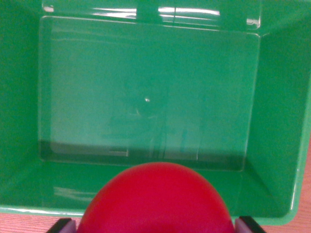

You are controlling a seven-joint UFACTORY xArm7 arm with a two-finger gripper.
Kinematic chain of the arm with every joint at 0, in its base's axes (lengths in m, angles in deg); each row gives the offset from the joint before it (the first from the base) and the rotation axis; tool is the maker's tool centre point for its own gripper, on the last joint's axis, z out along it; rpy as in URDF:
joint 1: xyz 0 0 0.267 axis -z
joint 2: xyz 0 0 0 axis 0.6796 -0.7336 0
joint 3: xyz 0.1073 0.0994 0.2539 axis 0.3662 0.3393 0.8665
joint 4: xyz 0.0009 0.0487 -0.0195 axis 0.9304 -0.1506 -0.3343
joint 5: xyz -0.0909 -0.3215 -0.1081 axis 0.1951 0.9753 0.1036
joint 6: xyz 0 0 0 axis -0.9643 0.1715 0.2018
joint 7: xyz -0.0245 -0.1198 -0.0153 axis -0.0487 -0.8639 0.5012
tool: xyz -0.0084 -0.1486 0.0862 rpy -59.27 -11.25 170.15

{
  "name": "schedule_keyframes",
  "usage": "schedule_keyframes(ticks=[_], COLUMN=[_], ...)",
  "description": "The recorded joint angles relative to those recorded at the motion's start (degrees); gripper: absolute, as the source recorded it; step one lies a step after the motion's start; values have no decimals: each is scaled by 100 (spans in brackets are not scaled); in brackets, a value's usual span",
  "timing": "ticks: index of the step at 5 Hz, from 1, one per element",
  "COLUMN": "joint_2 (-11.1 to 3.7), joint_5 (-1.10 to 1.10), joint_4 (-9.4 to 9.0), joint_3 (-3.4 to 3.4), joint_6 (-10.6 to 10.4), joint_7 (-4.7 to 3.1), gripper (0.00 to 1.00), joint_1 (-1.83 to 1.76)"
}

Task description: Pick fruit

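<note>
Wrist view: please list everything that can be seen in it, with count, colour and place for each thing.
Bin: one, green plastic, fills almost the whole picture; seen from above, its floor is bare and glossy with light reflections.
Fruit: one, red and round, at the bottom centre, in front of the near wall of the bin; its kind cannot be told, since only the upper part shows.
Surface under the bin: one, reddish pink, a strip along the bottom edge and the lower corner at the wrist view's right.
Gripper: one; only two dark fingertips show, at the bottom edge on either side of the fruit, apparently clamping it.
</note>
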Motion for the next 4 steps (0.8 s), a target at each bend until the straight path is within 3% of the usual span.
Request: schedule_keyframes(ticks=[4], joint_2=[51], joint_5=[-3], joint_4=[126], joint_3=[3], joint_6=[176], joint_7=[-9], gripper=[100], joint_1=[-1])
